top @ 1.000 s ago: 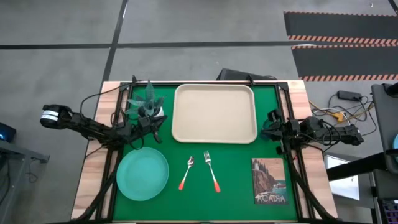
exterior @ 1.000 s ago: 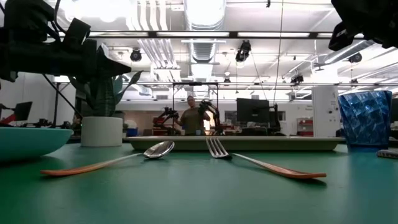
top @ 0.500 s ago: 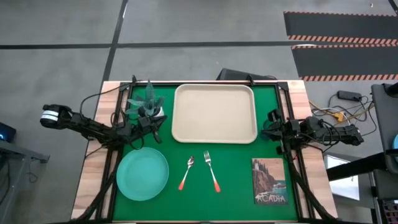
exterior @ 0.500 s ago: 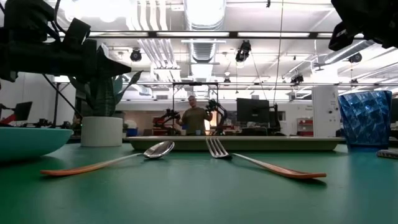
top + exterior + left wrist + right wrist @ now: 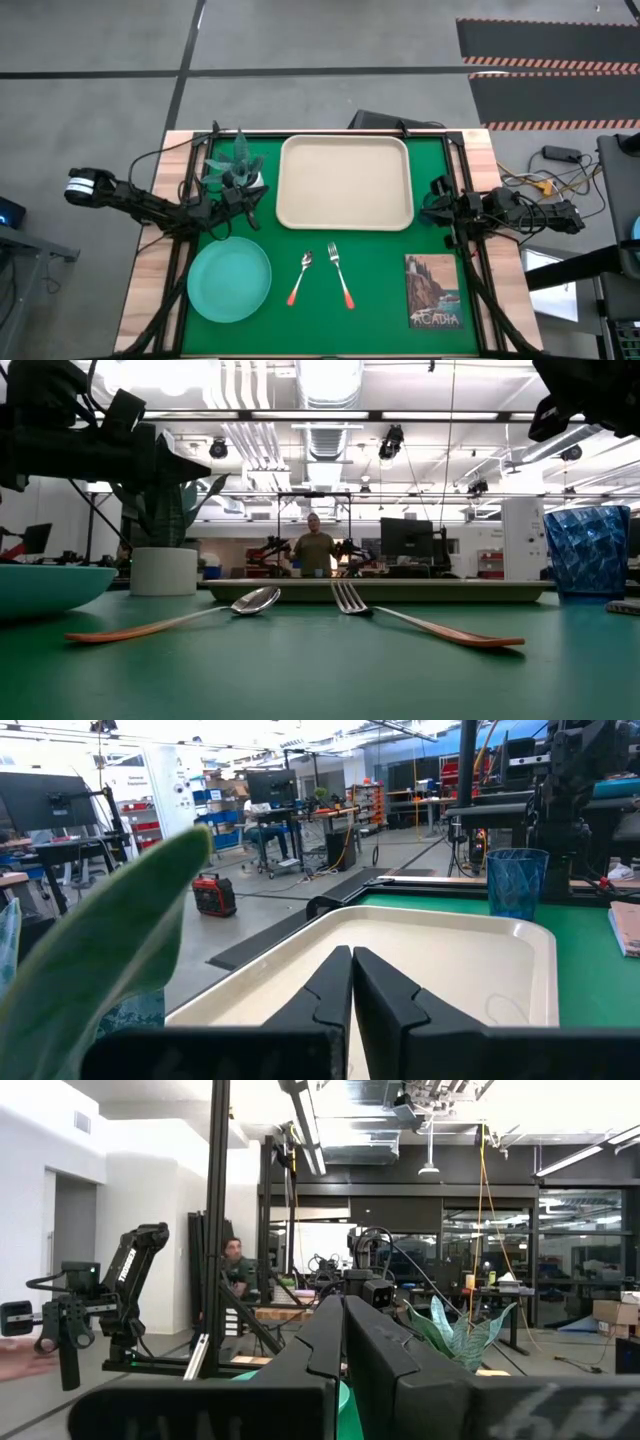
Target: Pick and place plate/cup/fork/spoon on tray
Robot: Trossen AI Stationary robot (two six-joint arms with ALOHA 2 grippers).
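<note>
The beige tray (image 5: 345, 182) lies at the table's far middle. The turquoise plate (image 5: 229, 281) rests flat at the near left. To its right, the spoon (image 5: 300, 277) and the fork (image 5: 341, 275) lie side by side on the green mat, handles toward the near edge. The blue cup (image 5: 587, 550) stands upright just past the tray's right end, also in the left wrist view (image 5: 516, 882). My left gripper (image 5: 256, 218) hovers shut beside the tray's left edge, pointing at the tray (image 5: 351, 960). My right gripper (image 5: 428, 207) hangs shut at the tray's right, raised (image 5: 342, 1305).
A green plant in a white pot (image 5: 238, 172) stands at the far left, right beside my left gripper. A picture book (image 5: 434, 292) lies at the near right. A person (image 5: 316, 552) stands in the room beyond the table's far edge.
</note>
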